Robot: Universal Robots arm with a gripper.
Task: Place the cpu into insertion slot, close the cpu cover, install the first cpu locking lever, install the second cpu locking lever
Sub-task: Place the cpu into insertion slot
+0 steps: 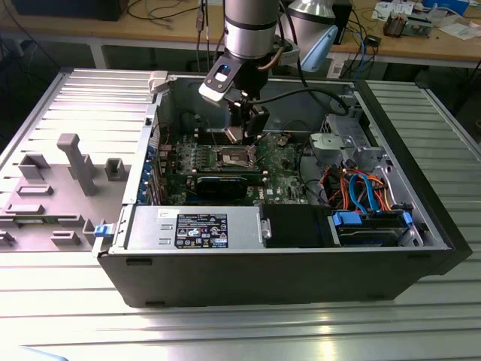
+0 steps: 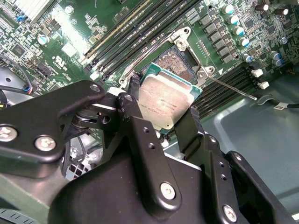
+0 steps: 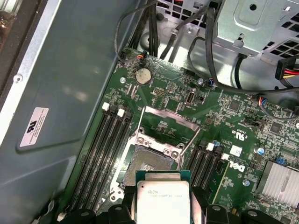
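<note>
My gripper [image 2: 163, 106] is shut on the cpu [image 2: 166, 103], a flat square chip with a silver-grey top, held by two opposite edges between black fingers [image 2: 134, 88]. In the exterior view the gripper [image 1: 239, 134] hangs inside the open computer case, a little above the insertion slot [image 1: 235, 158]. In the first wrist view the cpu [image 3: 162, 200] sits just short of the slot [image 3: 147, 161], whose dark centre is bare. The cpu cover [image 3: 169, 115] stands flipped open at the slot's far side. A thin locking lever [image 2: 231, 88] sticks out, unlatched, beside the slot [image 2: 177, 61].
Long black memory slots [image 3: 100, 149] flank the socket on both sides. A finned heatsink lies in front of it, then the power supply [image 1: 195, 226]. A drive cage with coloured cables [image 1: 361, 188] is at the exterior view's right. A grey fixture [image 1: 75, 162] stands outside the case.
</note>
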